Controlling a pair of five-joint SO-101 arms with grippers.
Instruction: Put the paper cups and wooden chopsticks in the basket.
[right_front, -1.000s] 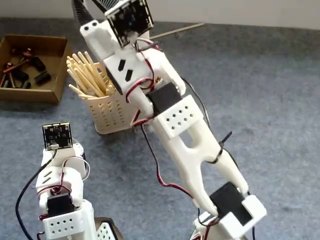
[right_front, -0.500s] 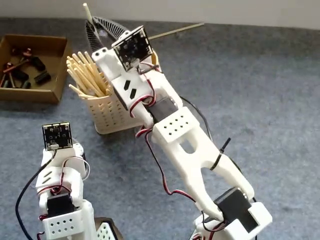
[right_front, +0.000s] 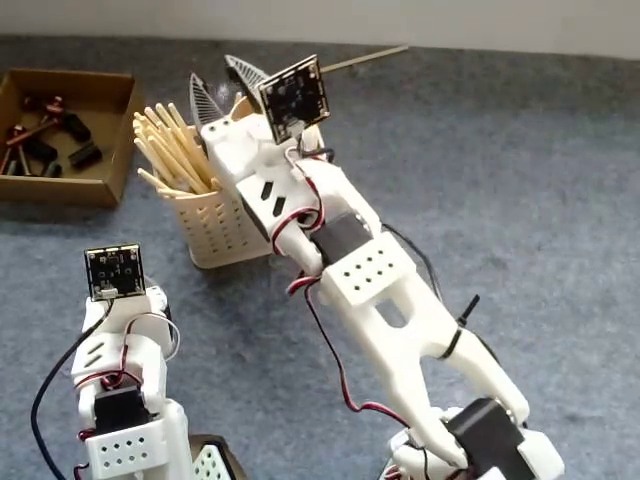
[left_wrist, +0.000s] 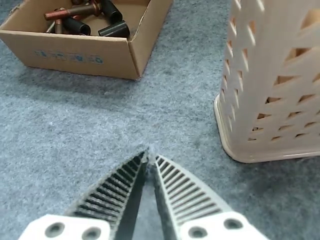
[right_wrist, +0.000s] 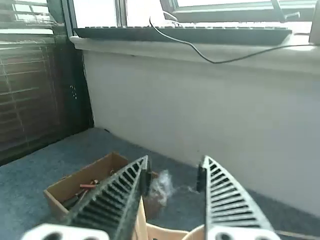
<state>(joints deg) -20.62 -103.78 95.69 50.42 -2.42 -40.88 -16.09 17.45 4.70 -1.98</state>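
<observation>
Over the basket (right_front: 222, 240), the right gripper (right_front: 224, 82) hung with its jaws spread wide and nothing between them. Chopsticks (right_front: 172, 150) stood bundled in the basket, leaning toward the box (right_front: 60, 140). One more chopstick (right_front: 365, 57) lay alone on the grey worktop (right_front: 520, 180), well beyond the basket. The left gripper (left_wrist: 149, 159) pointed down at the worktop with its jaws closed, tips together and holding nothing; it was near the foot of the basket but not touching it. The cardboard box, set apart from the basket, held bolts (left_wrist: 70, 11) and dark cylindrical parts (left_wrist: 112, 29).
</observation>
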